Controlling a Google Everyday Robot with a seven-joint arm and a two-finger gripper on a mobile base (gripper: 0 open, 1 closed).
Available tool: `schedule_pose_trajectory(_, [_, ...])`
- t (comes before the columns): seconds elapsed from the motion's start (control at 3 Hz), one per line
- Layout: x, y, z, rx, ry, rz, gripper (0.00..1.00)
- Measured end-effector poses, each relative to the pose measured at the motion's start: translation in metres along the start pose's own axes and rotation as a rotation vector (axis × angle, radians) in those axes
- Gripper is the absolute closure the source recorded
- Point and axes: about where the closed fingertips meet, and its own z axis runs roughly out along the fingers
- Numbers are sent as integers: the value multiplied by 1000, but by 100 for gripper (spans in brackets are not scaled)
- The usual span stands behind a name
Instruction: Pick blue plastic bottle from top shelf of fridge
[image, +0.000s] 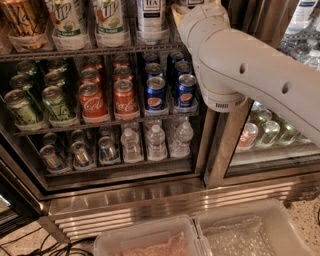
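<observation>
The blue plastic bottle (151, 19) stands on the top shelf (90, 52) of the fridge (125, 197). Its navy and white "TEA" label shows, and its cap is cut off by the top edge. My white arm (235, 65) reaches from the right up to the top shelf, and its wrist (197, 17) sits just right of the bottle. The gripper at the arm's end lies beyond the top edge, out of view.
Green-and-white 7UP bottles (67, 22) and an amber bottle (22, 22) stand left of the tea bottle. Below are green cans (55, 102), Coca-Cola cans (125, 97), Pepsi cans (156, 92) and small water bottles (156, 142). A glass door (270, 135) is at right. Two plastic bins (150, 242) sit at the bottom.
</observation>
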Motion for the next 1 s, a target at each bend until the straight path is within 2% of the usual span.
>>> schedule_pose_trajectory(0.33, [1,1,3,3,3,-2,36])
schedule_pose_trajectory(0.67, [2,1,6,1,1,-9,55])
schedule_pose_trajectory(1.0, [2,1,6,1,1,-9,78])
